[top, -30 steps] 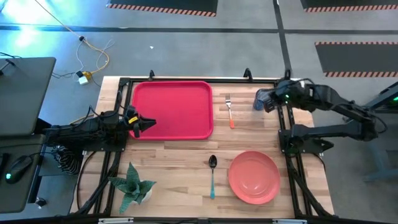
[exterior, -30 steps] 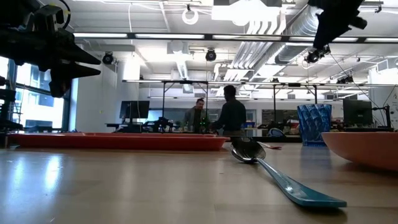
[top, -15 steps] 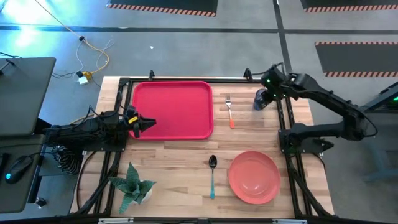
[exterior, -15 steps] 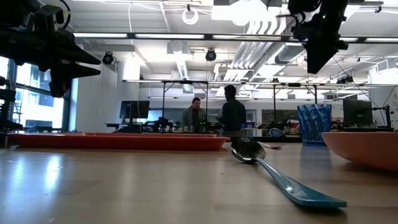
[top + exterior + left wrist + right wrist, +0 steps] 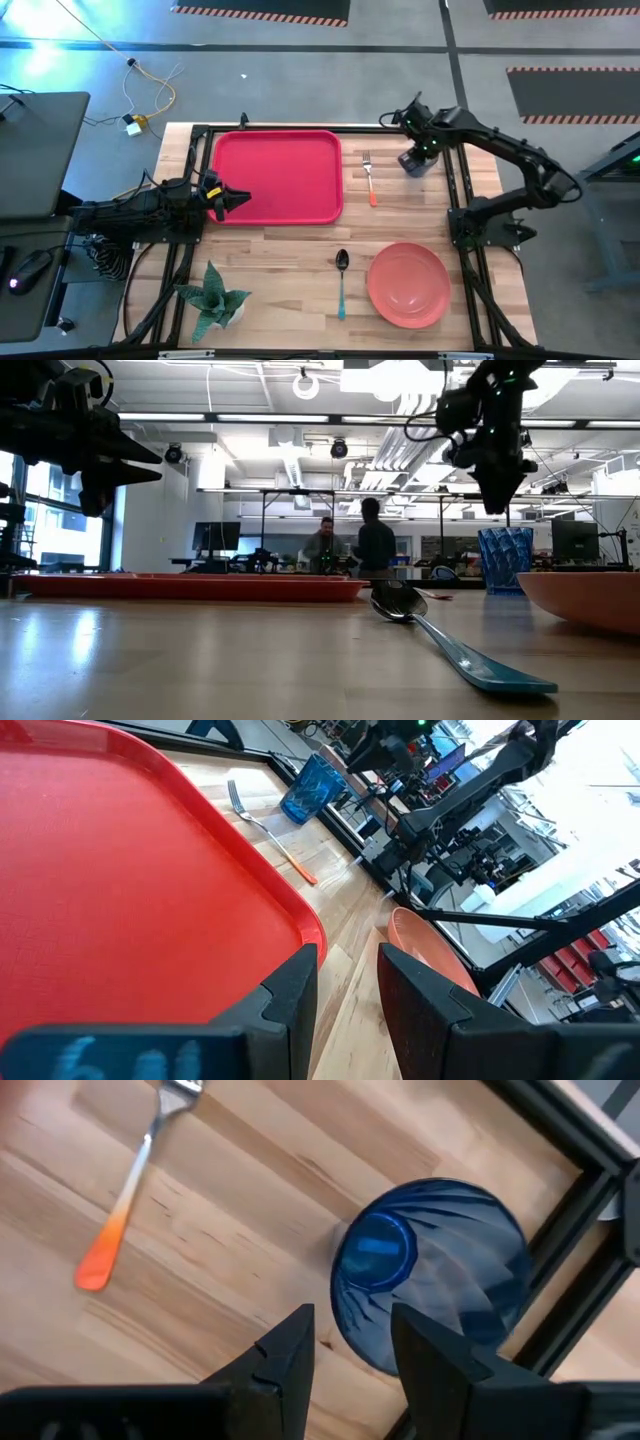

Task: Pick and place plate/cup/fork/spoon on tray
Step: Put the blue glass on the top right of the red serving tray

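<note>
Right gripper (image 5: 345, 1345) hangs above the cup (image 5: 430, 1270), fingers parted by a narrow gap, holding nothing. Cup stands upright on the table, beyond the tray's (image 5: 277, 176) right edge and past the fork (image 5: 369, 176), close to the table frame rail.

Risk, as judged from here: the gap between the fingers looks narrower than the cup's mouth. A descent as is would likely land a finger on the rim and tip or push the cup rather than straddle its wall. The frame rail sits just beside the cup, so a finger going down on that side could strike it. The cup's ribbed, tapering wall may slip under a light pinch.

Left gripper (image 5: 345, 985) waits at the tray's left edge, fingers slightly apart, empty.

Views compared:
- Right wrist view alone shows straight down into the cup: empty, with the fork's orange handle near it.
- Low view shows the right gripper a little above the cup's rim, which the high view cannot tell.
- High view alone gives the layout: spoon (image 5: 341, 280) and plate (image 5: 408, 285) lie off the tray's near right corner, well apart from the cup. Tray holds nothing.
</note>
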Robot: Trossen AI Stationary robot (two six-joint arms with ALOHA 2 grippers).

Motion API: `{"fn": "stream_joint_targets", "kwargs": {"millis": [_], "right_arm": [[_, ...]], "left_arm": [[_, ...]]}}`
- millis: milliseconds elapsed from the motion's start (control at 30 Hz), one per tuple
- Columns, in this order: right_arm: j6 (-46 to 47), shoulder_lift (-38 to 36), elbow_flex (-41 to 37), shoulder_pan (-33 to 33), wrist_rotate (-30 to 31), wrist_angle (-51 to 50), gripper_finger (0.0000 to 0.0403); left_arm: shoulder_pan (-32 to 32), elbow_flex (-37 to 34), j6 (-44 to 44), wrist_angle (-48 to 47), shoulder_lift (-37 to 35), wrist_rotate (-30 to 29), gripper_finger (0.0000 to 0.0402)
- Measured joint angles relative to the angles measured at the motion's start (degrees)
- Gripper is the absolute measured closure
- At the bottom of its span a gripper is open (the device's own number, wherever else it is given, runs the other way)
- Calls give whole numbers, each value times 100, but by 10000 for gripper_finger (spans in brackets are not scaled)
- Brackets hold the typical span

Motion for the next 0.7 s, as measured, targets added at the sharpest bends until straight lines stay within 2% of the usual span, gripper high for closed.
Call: {"fn": "stream_joint_targets", "kwargs": {"millis": [133,700], "right_arm": [[-41,281,0,-1,-141,91,276],[-19,867,-4,-1,-69,197,279]], "left_arm": [[0,0,0,0,0,1,304],[0,0,0,0,2,2,304]]}}
